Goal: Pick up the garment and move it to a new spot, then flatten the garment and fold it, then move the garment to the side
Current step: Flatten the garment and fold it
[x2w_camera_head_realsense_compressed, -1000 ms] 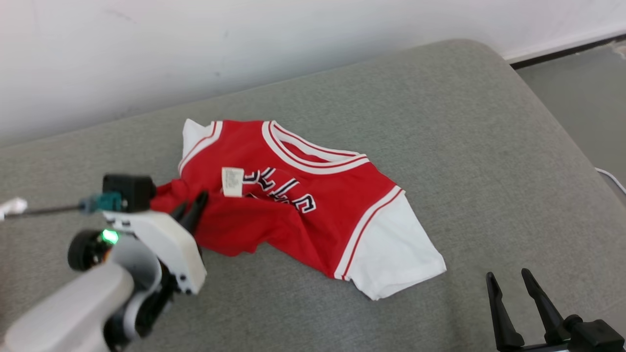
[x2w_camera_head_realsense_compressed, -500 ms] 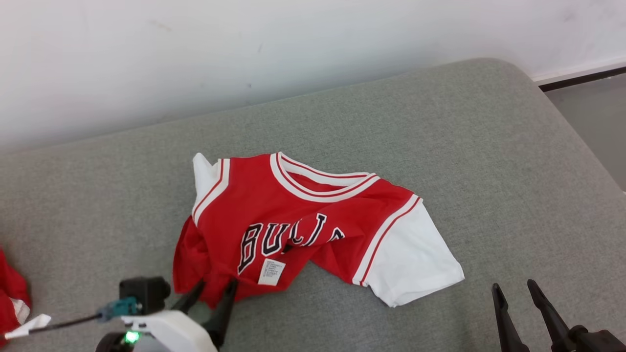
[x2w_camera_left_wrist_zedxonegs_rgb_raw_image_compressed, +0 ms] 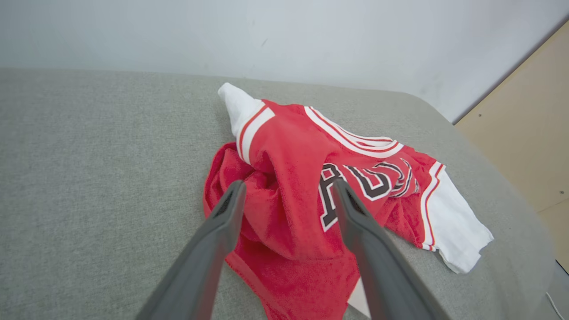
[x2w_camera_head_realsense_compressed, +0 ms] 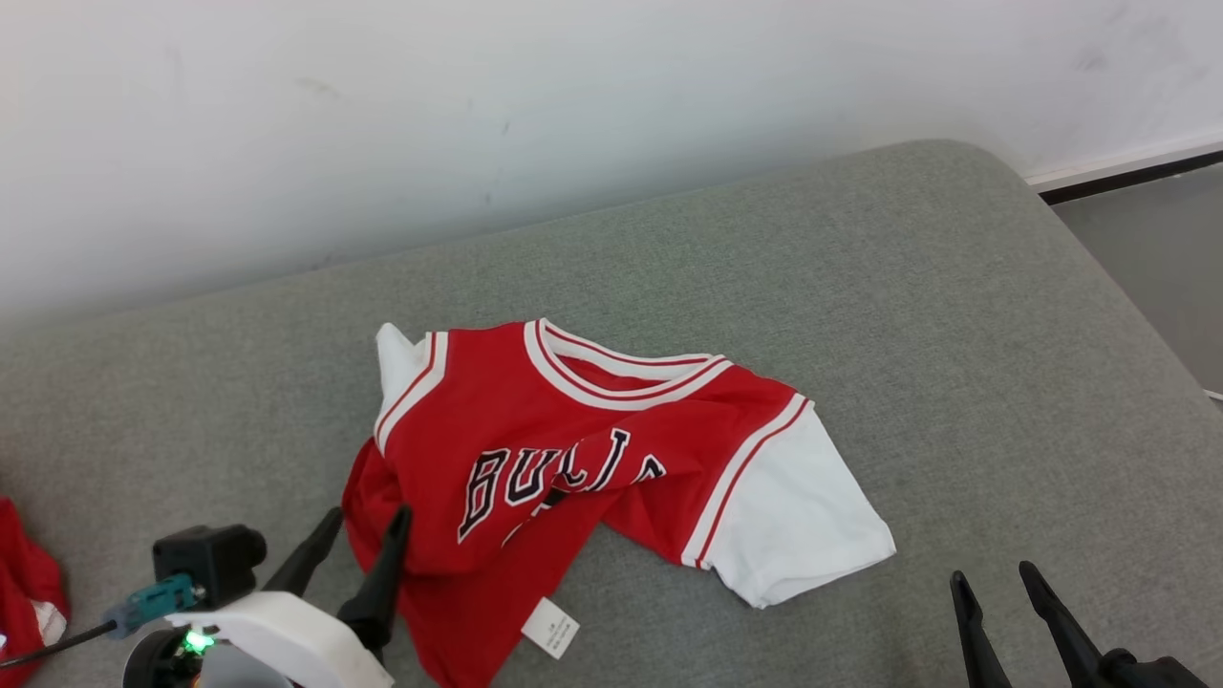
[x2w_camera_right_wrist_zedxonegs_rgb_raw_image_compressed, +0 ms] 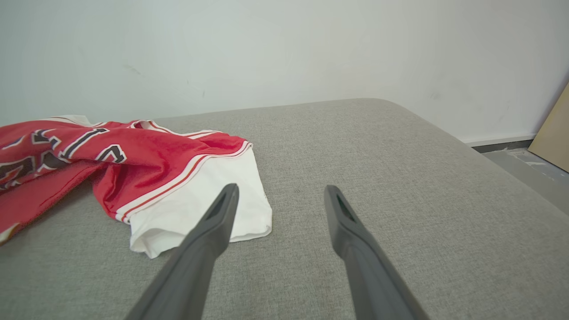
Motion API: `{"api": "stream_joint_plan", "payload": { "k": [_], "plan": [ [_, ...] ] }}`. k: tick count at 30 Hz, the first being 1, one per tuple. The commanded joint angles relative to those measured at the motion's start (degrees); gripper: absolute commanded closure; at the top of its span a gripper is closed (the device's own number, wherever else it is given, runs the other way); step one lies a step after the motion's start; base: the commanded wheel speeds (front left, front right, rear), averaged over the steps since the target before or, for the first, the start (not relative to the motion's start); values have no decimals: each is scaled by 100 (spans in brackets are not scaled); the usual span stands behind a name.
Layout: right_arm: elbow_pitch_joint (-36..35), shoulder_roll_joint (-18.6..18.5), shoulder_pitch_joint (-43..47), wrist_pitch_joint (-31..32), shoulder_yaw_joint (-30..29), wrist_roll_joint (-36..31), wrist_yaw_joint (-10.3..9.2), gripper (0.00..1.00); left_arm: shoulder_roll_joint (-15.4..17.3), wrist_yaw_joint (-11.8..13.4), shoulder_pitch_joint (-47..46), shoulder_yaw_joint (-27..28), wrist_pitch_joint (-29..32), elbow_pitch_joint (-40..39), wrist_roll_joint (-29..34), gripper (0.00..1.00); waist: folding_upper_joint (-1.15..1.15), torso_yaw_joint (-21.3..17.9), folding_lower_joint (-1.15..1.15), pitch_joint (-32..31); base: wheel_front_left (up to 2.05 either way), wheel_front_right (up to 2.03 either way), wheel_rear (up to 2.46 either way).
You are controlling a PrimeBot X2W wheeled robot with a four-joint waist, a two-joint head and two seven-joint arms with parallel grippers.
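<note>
The red shirt [x2w_camera_head_realsense_compressed: 573, 449] lies crumpled on the grey cushion [x2w_camera_head_realsense_compressed: 908, 287]. The left gripper [x2w_camera_head_realsense_compressed: 368, 521] stands apart at its lower left edge; the left wrist view has the fingers [x2w_camera_left_wrist_zedxonegs_rgb_raw_image_compressed: 222, 226] straddling a red fold, not pinching. The right gripper [x2w_camera_head_realsense_compressed: 992, 575], also apart, hovers beside the white sleeve [x2w_camera_right_wrist_zedxonegs_rgb_raw_image_compressed: 178, 213]. The head view adds a white label [x2w_camera_head_realsense_compressed: 551, 628] and another red cloth [x2w_camera_head_realsense_compressed: 24, 573] far left.

red jersey [x2w_camera_head_realsense_compressed: 478, 420] with white sleeves lies crumpled, front up, on grey cushion [x2w_camera_head_realsense_compressed: 860, 287]; creased lettering, perhaps "bulls".
</note>
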Motion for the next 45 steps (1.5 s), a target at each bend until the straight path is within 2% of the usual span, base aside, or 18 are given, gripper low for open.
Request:
{"api": "stream_joint_plan", "payload": {
  "k": [1, 7, 12, 23, 26, 33, 34, 35, 37, 38, 42, 45],
  "plan": [
    [14, -34, 34, 4, 10, -33, -11, 0, 90, 50, 106, 16, -4, -84, 18, 0, 0, -53, 0, -40, 0, 0, 0],
    [27, -26, 17, 4, 32, -46, -11, 0, 153, 219, 109, -224, 279, -53, 166, 0, 0, -216, 0, -80, 0, 0, 0],
    [26, 5, -9, 4, 33, -36, -11, 0, -34, 436, 329, -464, 566, 105, 26, 0, 0, -369, 0, -67, 0, 0, 0],
    [-22, 9, 9, 4, -22, -15, -11, 0, -275, 682, 658, -617, 541, 525, -29, 0, 0, -399, 0, 80, 0, 0, 0],
    [-31, 7, -31, 4, -31, -7, -11, 0, -421, 593, 714, -639, 519, 606, -142, 0, 0, -375, 0, 109, 0, 0, 0],
    [-10, 22, -93, 4, 6, 6, -11, 0, -930, 107, 523, -749, 560, 863, -266, 0, 0, -326, 0, 180, 0, 0, 0],
    [-7, 26, -96, 4, 20, 4, -11, 0, -993, 56, 488, -768, 578, 926, -260, 7, 0, -332, 0, 189, 0, 0, 0],
    [-7, 28, -99, 4, 34, 1, -11, 0, -1060, 6, 445, -768, 570, 993, -267, 26, 0, -336, 0, 202, 0, 0, 0],
    [-7, 36, -118, 4, 48, 17, -11, 0, -1147, -53, 360, -749, 551, 1158, -269, 88, 0, -344, 0, 225, 0, 0, 0],
    [-5, 37, -127, 5, 54, 25, -11, 0, -1186, -103, 325, -740, 528, 1219, -276, 100, 0, -347, 0, 234, 0, 0, 0],
    [6, 26, -113, 4, 31, 44, -11, 0, -1165, -246, 275, -662, 480, 1372, -315, 100, 0, -346, 0, 247, 0, 0, 0],
    [10, 27, -26, 4, -38, 29, -11, 0, -1004, -303, 363, -579, 428, 1309, -360, 100, 0, -288, 0, 196, 0, 0, 0]
  ]
}}
